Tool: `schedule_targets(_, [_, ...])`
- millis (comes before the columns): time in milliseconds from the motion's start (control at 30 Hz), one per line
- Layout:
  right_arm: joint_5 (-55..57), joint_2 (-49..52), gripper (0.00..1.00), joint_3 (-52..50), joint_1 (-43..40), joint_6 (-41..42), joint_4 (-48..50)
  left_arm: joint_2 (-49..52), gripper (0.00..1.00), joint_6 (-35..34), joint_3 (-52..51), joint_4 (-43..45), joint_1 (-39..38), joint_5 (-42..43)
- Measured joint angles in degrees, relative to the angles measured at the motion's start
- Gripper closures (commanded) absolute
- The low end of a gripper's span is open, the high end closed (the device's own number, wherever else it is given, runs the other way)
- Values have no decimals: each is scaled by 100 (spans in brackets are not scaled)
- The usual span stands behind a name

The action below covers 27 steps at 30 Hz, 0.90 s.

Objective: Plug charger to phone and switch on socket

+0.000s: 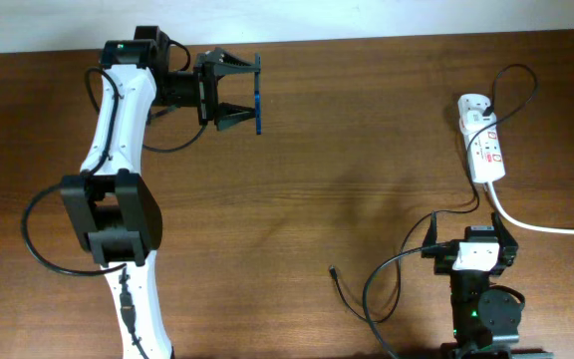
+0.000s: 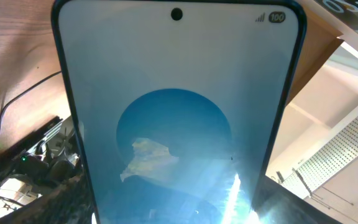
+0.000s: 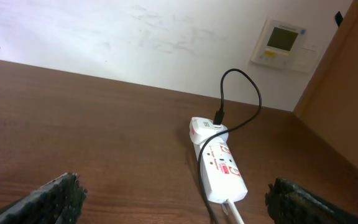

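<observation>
Wood table [image 1: 367, 150]. Left gripper [image 1: 252, 95] is clamped on the phone [image 1: 258, 112], held up far left. Right gripper [image 3: 179, 202] gapes wide, holding 0 things. The socket [image 3: 219, 165] sits just beyond it with the charger [image 3: 219, 116] plugged in.

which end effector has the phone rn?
The left end effector, top left in the overhead view: it grips the blue-screened phone. The right end effector is open and empty, facing the power strip.
</observation>
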Motion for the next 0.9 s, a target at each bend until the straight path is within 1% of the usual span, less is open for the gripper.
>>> schedule_targets(900, [0,0,2,0,0,-2,0,0,21,-17,-2,-17,0,0])
